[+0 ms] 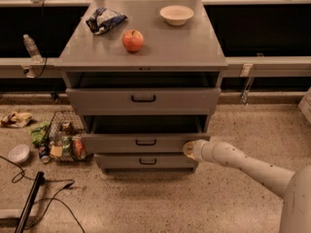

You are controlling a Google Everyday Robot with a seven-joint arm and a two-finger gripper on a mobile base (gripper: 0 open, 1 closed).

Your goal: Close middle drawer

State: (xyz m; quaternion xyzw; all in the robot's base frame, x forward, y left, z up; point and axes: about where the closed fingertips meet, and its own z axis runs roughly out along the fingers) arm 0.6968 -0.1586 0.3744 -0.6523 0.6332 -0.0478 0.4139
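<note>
The middle drawer (pixel 146 142) of the grey cabinet stands pulled out a short way, its dark inside showing above the flat front with a small black bar handle. My gripper (pixel 188 149) is at the right end of that drawer front, touching it. The white arm reaches in from the lower right. The top drawer (pixel 143 100) also stands slightly out. The bottom drawer (pixel 146 161) is nearly flush.
On the cabinet top lie a red apple (pixel 132 40), a chip bag (pixel 103 19) and a white bowl (pixel 176 14). A wire basket of items (pixel 65 141), a white bowl (pixel 18 154) and cables lie on the floor to the left. A water bottle (pixel 30 47) stands on the left ledge.
</note>
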